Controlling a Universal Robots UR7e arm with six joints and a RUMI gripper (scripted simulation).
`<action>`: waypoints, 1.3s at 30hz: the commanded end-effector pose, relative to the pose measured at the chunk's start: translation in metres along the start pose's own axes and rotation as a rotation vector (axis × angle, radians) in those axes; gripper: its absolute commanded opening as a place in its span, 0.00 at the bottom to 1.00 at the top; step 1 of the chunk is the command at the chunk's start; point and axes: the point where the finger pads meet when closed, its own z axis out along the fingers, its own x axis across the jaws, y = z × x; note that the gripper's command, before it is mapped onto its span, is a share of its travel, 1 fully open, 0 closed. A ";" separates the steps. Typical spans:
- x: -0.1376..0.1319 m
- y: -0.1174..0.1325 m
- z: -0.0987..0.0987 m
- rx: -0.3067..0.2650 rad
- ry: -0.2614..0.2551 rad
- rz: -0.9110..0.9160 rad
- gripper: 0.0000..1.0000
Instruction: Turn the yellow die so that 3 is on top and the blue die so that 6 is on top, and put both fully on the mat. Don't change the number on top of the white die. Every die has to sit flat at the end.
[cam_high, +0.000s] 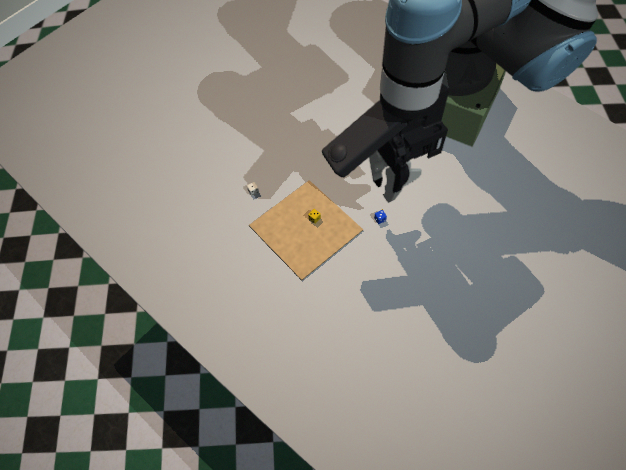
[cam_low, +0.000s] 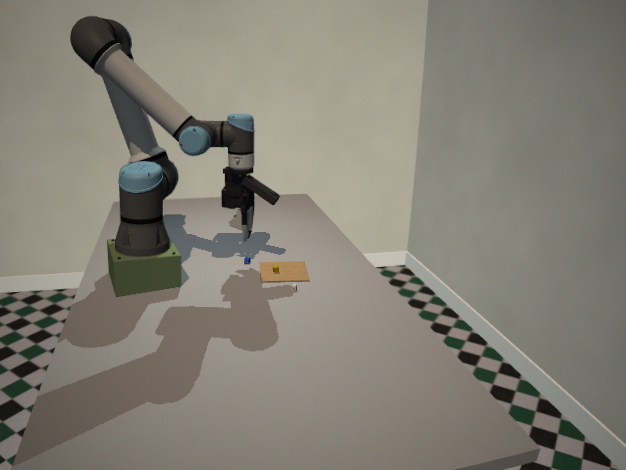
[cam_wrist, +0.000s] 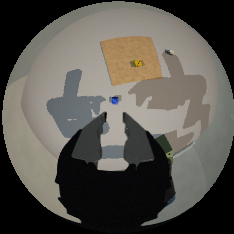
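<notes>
"Going left to right from above, what do we see first?"

"We have the white die on the worktop, just beside the mat and apart from it."

"And on the mat?"

"We find the yellow die there, wholly inside the mat's edges. Its dots are too small for us to be sure of the top number."

"Then the blue die?"

"That's off the mat, near its right corner, down on the worktop. We can't read its top number for certain either."

"Where do we have the tool?"

"Beyond the mat's right side, up in the air, pointing down. We can see a narrow gap between its fingers with nothing in it, so it's released, though drawn mostly together. It touches none of the dice."

"Anything farther right?"

"We see the green block under the arm, well apart from the mat."
</notes>
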 end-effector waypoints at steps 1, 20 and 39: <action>0.000 0.002 0.001 -0.001 0.001 -0.001 0.18; 0.000 0.002 0.001 -0.001 0.001 -0.001 0.18; 0.000 0.002 0.014 -0.001 0.002 0.000 0.18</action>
